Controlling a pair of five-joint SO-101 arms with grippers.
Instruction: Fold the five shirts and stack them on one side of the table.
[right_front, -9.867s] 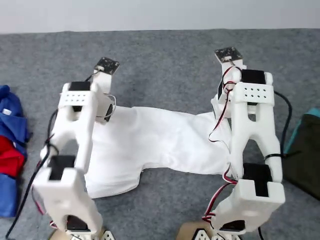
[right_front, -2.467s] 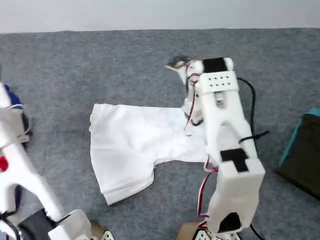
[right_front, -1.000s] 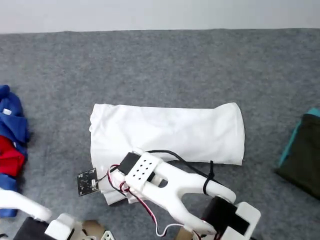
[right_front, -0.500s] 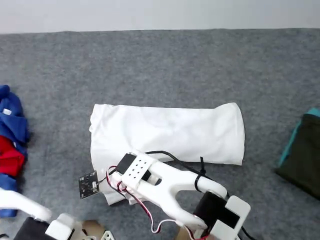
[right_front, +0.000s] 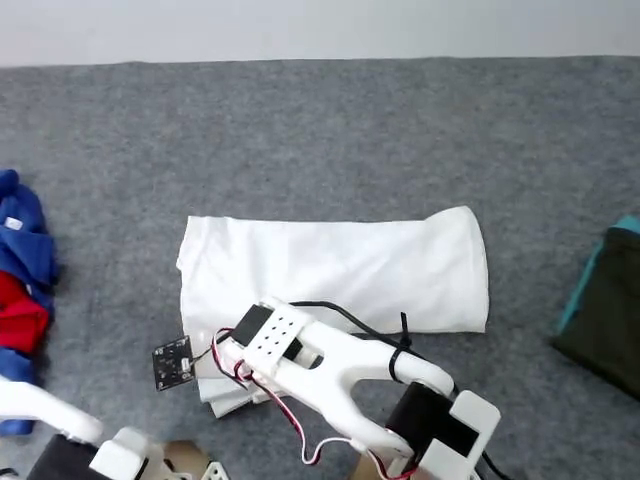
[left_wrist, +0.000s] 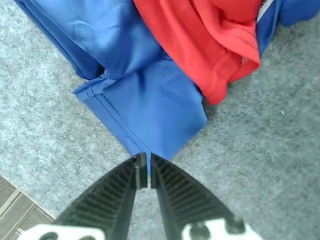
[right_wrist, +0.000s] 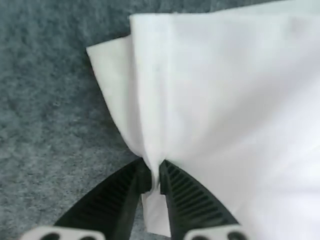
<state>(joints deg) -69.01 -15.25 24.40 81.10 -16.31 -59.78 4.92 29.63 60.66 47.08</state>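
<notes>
- One white cloth shirt (right_front: 340, 265) lies mid-table on the grey carpeted table top (right_front: 300, 120), folded into a long band. A sleeve end pokes out at its near corner.
- Right gripper (right_wrist: 152, 181): fingers clamped on a pleat of white cloth at that corner.
- Step in hand, as I judge it: fold the sleeve end onto the band.
- Lift just clear of the layer beneath, travel straight across, and lay it flat before letting go (dragging low would skew the whole band).
- Left gripper (left_wrist: 143, 172): fingers pressed together at the hem corner of a crumpled blue cloth shirt (left_wrist: 145, 110), beside a red cloth shirt (left_wrist: 200, 40). Whether any hem is caught is hard to say.
</notes>
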